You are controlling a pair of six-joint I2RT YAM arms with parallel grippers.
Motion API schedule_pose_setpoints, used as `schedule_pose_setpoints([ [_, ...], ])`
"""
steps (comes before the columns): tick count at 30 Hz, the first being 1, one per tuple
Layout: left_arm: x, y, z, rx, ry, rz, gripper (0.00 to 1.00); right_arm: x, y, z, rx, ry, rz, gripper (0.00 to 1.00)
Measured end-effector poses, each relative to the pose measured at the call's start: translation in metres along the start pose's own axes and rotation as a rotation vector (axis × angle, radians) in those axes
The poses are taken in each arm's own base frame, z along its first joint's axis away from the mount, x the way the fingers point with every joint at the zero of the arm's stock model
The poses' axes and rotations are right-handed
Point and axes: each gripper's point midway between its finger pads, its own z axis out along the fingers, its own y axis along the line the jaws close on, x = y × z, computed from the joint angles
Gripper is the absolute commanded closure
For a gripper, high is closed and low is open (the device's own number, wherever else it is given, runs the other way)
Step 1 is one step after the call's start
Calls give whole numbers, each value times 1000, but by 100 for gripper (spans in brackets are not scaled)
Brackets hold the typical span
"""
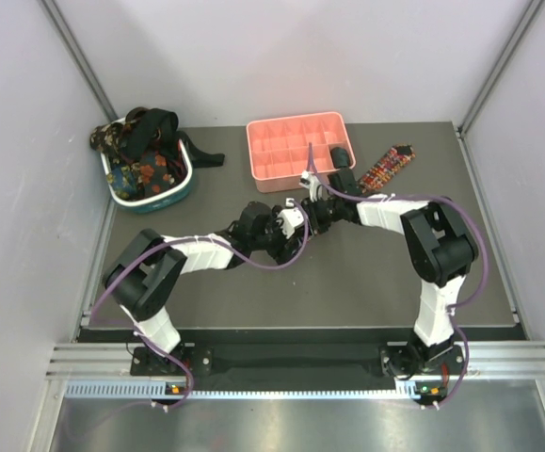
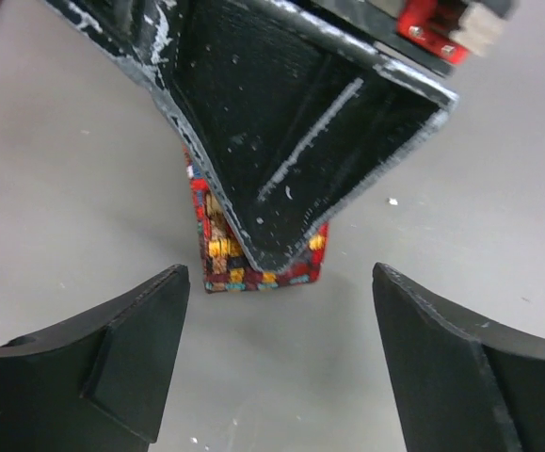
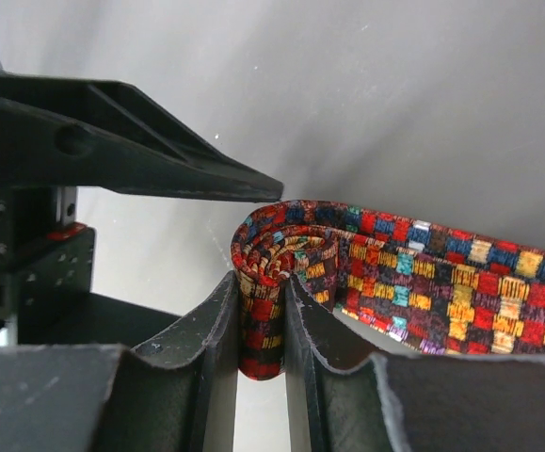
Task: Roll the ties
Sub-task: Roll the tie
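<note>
Red-yellow plaid tie (image 3: 286, 247) (partly rolled) pinched in right end effector (image 3: 263, 306).

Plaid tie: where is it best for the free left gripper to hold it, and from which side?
Probably the plaid tie at its rolled end, not the flat tail. The right gripper pinches the coil's core, so the open left gripper should come from the opposite side and close across the outer wraps, which look loose.

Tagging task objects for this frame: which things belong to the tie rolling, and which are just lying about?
Job:
plaid tie, its roll pinched in the right gripper
dark ties heaped in the teal-and-white basket

Lying about:
pink tray
the basket itself
</note>
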Motion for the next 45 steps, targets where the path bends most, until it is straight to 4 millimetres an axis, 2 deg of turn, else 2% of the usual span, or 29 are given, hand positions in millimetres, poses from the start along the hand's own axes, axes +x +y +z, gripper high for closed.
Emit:
schedule_pose_setpoints([
  [11, 8, 15, 14, -61, 38, 20, 22, -2, -1, 6, -21, -4, 31, 85],
  [20, 9, 19, 21, -67, 59, 35, 42, -2, -1, 11, -42, -10, 53, 84],
  [28, 12, 14, 20, -53, 96, 60, 47, -3, -4, 11, -51, -15, 63, 80],
  [33, 11, 16, 24, -54, 126, 65, 48, -5, -11, 9, -38, -24, 71, 79],
  [37, 9, 18, 29, -54, 152, 56, 38, -7, -20, 6, -20, -34, 84, 84],
  [38, 8, 18, 29, -55, 157, 51, 32, -8, -23, 5, -16, -38, 88, 85],
  [45, 9, 15, 27, -52, 171, 24, 26, -8, -38, 5, -6, -43, 117, 86],
])
